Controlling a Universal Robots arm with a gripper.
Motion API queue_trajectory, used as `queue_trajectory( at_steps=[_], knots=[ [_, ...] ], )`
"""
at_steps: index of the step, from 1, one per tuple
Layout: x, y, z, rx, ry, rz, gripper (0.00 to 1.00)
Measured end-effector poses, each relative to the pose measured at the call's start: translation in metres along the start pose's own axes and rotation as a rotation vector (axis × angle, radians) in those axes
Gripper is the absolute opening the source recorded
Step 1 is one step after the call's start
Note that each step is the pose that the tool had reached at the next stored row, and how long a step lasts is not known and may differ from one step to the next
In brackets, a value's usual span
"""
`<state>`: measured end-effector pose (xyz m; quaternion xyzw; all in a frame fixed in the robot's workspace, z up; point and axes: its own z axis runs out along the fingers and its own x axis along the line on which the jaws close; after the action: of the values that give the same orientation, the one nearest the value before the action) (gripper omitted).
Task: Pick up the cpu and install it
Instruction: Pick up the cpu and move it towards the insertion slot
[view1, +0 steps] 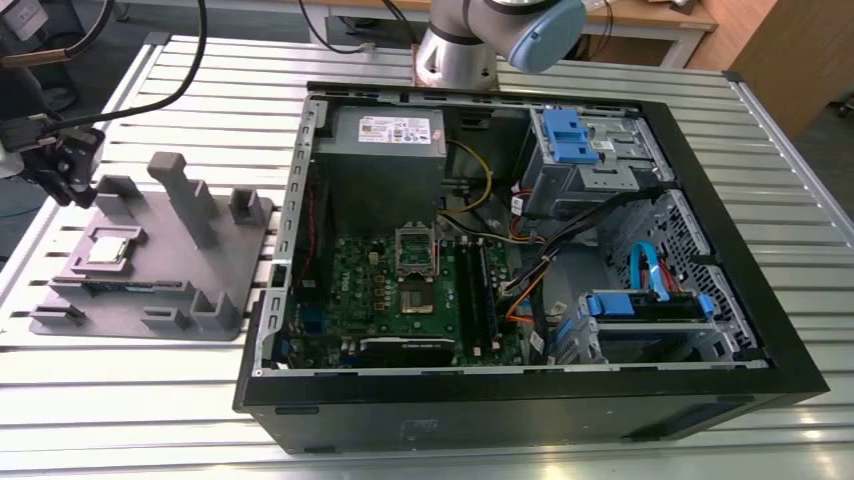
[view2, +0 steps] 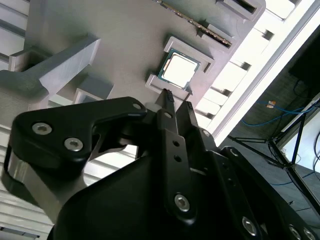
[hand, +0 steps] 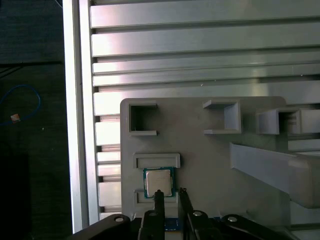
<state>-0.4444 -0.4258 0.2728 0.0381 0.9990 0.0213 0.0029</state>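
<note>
The cpu (hand: 158, 182) lies flat in its small slot on the grey tray (hand: 200, 150). The tray sits on the tabletop (view1: 134, 400), beside the open computer case (view1: 534, 410). The gripper (hand: 170, 193) hangs over the tray near the cpu and does not touch it. Its two fingers are a little apart and hold nothing.
</note>
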Motion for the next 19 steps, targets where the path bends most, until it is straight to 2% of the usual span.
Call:
queue_trajectory(
  at_steps=[1,3,4,5,8,9,12,16,19],
  knots=[
    [0.0,0.0,0.0,0.0,0.0,0.0,0.23],
    [0.0,0.0,0.0,0.0,0.0,0.0,0.35],
    [0.0,0.0,0.0,0.0,0.0,0.0,0.35],
    [0.0,0.0,0.0,0.0,0.0,0.0,0.47],
    [0.0,0.0,0.0,0.0,0.0001,0.0,0.53],
    [0.0,0.0,0.0,0.0,0.0,0.0,0.59],
    [0.0,0.0,0.0002,0.0,0.0,0.0,0.59],
    [0.0,-0.0002,0.0052,-0.0004,-0.0001,0.0,0.59],
    [0.0001,-0.0003,0.0059,-0.0002,0.0002,0.0,0.59]
  ],
)
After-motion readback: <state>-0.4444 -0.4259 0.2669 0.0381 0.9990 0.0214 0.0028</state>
